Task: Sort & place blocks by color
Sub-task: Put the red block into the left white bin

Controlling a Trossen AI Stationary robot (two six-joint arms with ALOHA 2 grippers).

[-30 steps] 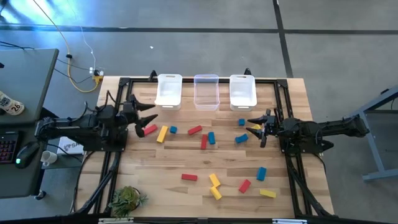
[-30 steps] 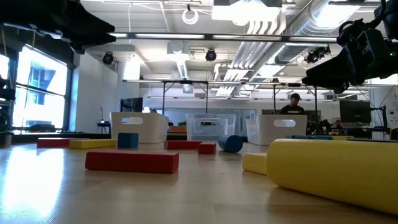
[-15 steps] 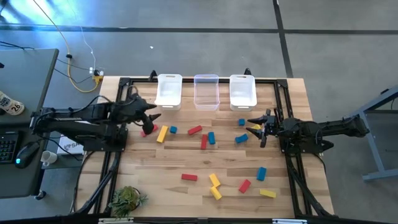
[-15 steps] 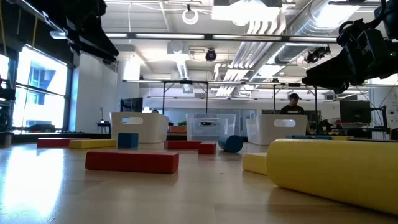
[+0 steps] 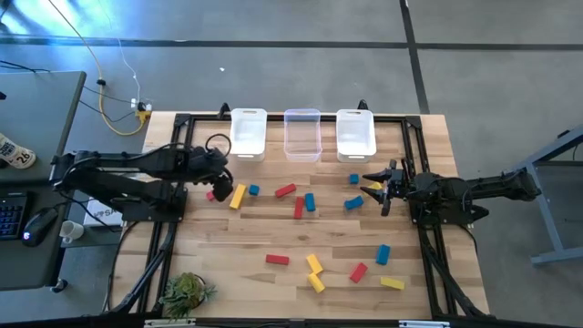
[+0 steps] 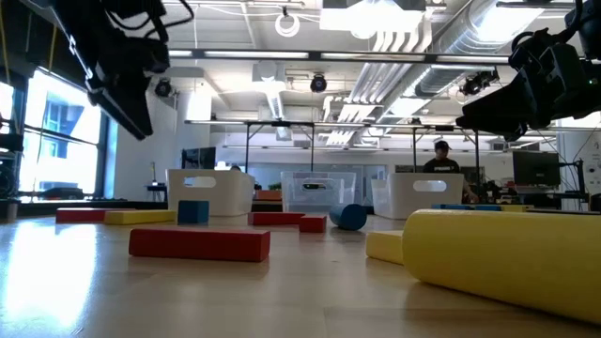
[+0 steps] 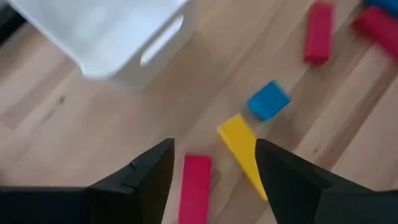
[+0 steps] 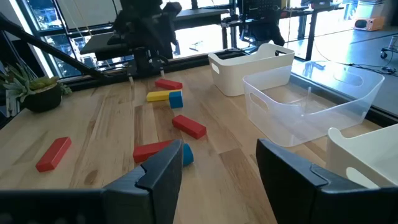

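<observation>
Red, yellow and blue blocks lie scattered flat on the wooden table. My left gripper (image 5: 221, 178) (image 7: 214, 152) is open and hangs above a red block (image 7: 196, 186) (image 5: 211, 195) near the table's left side. A yellow block (image 7: 244, 157) (image 5: 238, 196) and a small blue block (image 7: 268, 99) (image 5: 254, 190) lie just beside it. My right gripper (image 5: 375, 188) (image 8: 219, 155) is open and waits at the table's right side, close to a yellow block (image 5: 373, 186) and two blue blocks (image 5: 353, 202).
Three bins stand in a row at the far edge: white (image 5: 248, 132), clear (image 5: 302, 134), white (image 5: 355, 133). More blocks lie in the middle (image 5: 298, 208) and near the front (image 5: 314, 264). A potted plant (image 5: 187, 292) sits at the near left corner. A person shows far behind in the low view.
My left arm has come down toward the table, and its gripper has tipped from level to pointing down, ending over the red block by the yellow one. No block has moved.
</observation>
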